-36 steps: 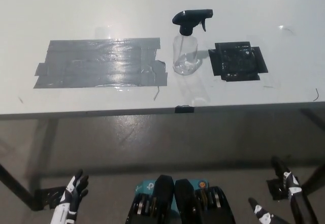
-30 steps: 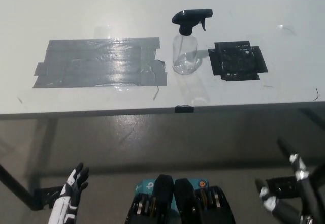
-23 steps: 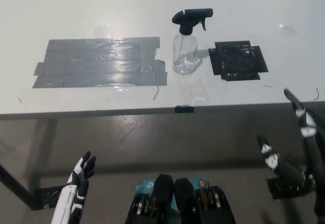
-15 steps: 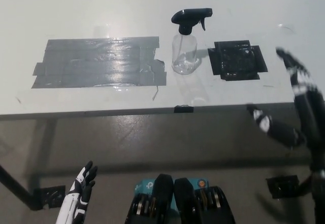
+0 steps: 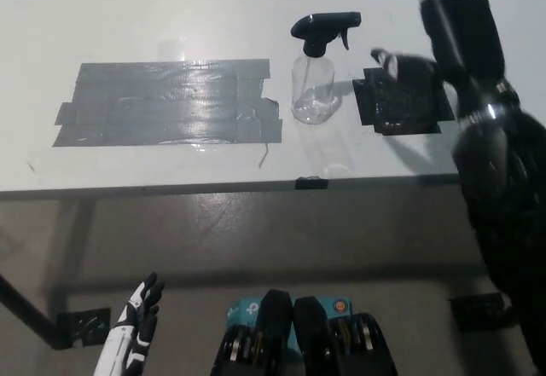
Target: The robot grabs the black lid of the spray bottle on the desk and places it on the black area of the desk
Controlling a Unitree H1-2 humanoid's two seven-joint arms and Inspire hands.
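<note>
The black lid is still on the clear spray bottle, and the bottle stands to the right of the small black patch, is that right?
Not quite. In the head view the black lid is on the spray bottle, but the bottle stands to the left of the small black patch, between it and the grey tape patch.

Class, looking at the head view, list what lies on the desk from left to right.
Grey tape patch → spray bottle with its black lid → black area, with the black right robot hand above it.

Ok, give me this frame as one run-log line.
phase: reach | right hand: open, above black area | left hand: low, idle | spray bottle: upright, black lid on, untouched
</note>
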